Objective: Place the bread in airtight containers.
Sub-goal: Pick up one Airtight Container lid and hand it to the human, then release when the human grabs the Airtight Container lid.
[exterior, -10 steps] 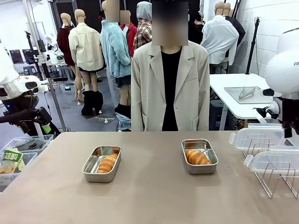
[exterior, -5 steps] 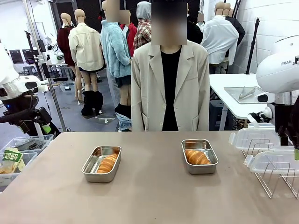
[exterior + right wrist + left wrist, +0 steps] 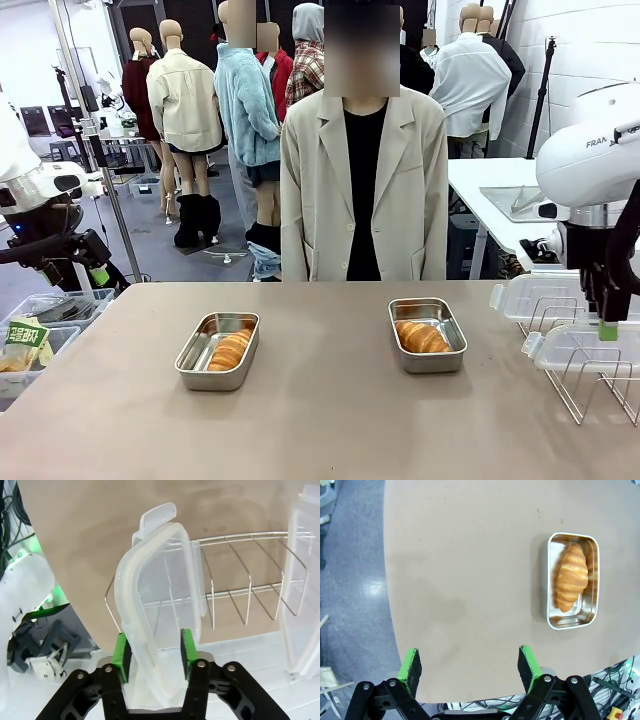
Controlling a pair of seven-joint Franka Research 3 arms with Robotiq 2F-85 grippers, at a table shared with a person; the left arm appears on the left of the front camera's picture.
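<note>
Two steel containers sit on the tan table, each with one bread roll in it: the left container holds bread, the right container holds bread. The left wrist view looks down on one container and its bread. My left gripper hangs open over the table's edge, well away from that container. My right gripper is at the wire rack, its green pads pressed on both sides of a clear lid standing on edge.
The wire rack stands at the table's right end and holds a second clear lid. A person stands at the far side, hands down. Plastic bins sit off the table's left.
My right arm has shifted left and down onto the nearer lid in the rack, and its jaws have closed in from wide open. The left arm, containers and bread are unmoved.
</note>
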